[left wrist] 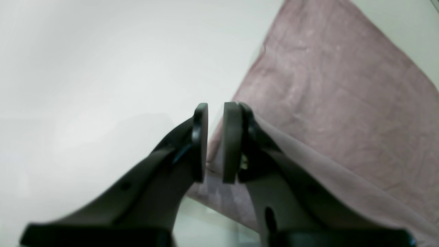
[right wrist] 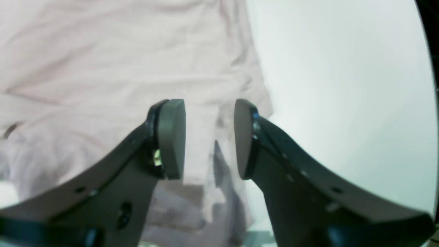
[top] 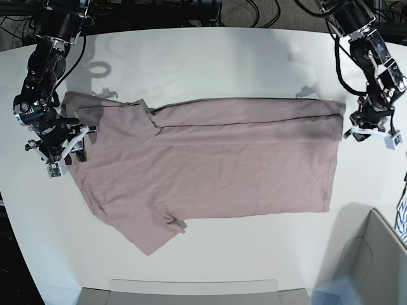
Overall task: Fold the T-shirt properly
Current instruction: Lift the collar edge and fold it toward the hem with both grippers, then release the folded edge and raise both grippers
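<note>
T-shirt (top: 216,165): dusty pink, spread flat and wrinkled across the middle of the white surface (top: 210,60); in the base view its hem end lies toward the right and its sleeves toward the left.
Fold: the far long edge is turned over onto the body, leaving a straight seam-like line that runs most of the shirt's length.
Sleeves: one points to the near left corner of the cloth, the other lies at the far left, partly in shadow.
Left pincer (left wrist: 215,142): released, with only a narrow gap between its pads; nothing sits in that gap. It hangs just over the shirt's edge, the cloth running along and partly under the right-hand finger in the wrist view. In the base view it stands at the shirt's far right corner (top: 372,130).
Right pincer (right wrist: 210,139): released, jaws about half open, and nothing caught between them. Pale pink cloth lies beneath it, with the shirt's edge just past the right-hand pad. In the base view it sits at the shirt's left end, beside the far sleeve (top: 60,149).
Surface: white, round-edged; bare white shows beside the cloth in both wrist views.
Bin (top: 375,254): grey, at the near right corner of the base view, well apart from the shirt.
</note>
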{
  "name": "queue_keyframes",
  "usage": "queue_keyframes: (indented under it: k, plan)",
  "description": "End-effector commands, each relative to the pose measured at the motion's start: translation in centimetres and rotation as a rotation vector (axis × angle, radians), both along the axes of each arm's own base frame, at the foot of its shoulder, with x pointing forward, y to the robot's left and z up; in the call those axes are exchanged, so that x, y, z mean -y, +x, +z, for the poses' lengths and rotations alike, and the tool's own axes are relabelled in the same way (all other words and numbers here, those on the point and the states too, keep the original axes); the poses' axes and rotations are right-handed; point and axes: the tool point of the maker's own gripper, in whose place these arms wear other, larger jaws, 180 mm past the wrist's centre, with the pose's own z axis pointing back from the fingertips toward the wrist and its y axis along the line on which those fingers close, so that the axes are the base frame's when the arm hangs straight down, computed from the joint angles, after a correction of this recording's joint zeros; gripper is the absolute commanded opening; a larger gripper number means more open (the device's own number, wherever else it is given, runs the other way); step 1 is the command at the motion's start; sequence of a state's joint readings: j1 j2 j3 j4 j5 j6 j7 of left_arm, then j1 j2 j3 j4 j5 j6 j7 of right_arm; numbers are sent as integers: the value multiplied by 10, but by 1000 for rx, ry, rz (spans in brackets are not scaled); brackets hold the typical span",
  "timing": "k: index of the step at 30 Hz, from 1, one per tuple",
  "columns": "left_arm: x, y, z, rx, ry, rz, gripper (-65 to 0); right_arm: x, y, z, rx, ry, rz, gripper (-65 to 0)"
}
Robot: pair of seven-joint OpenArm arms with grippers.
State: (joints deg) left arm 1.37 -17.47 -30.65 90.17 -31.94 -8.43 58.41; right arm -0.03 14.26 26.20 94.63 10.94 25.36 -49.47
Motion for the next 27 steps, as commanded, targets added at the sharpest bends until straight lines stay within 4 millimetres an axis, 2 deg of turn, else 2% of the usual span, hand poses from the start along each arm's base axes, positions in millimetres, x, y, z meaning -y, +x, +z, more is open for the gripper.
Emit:
queue_keyframes:
  k: [1, 2, 4, 8, 9, 13, 16, 17, 22, 27]
  plan:
    - [9, 10, 8, 24, 25, -53, -615, 1, 2, 7, 28, 3, 8, -437]
    - [24, 14, 3, 9, 25, -104, -647, 0, -2, -2, 3, 11, 5, -456]
    - [49, 19, -6, -18, 19, -182, -650, 3, -7, -19, -43, 28, -6, -506]
    - [81, 23, -17, -48, 8, -276, -650, 7, -16, -47, -121, 62, -30, -623]
    - [85, 22, -21, -60, 2, -287, -650, 7, -18, -53, -137, 70, -35, -650]
    - [87, 8, -66, -189, -31, -285, -650, 12, -28, -73, -197, 81, -52, -650]
    - [87, 4, -87, -251, 34, -314, -650, 15, -35, -82, -227, 82, -57, -650]
    - [87, -2, -95, -282, 61, -332, -650, 15, -41, -85, -239, 80, -56, -650]
    - [87, -63, -127, -430, 121, -383, -650, 18, -63, -88, -264, 48, -43, -650]
    - [78, -146, -155, -587, 111, -396, -650, 23, -86, -89, -291, 10, -25, -650]
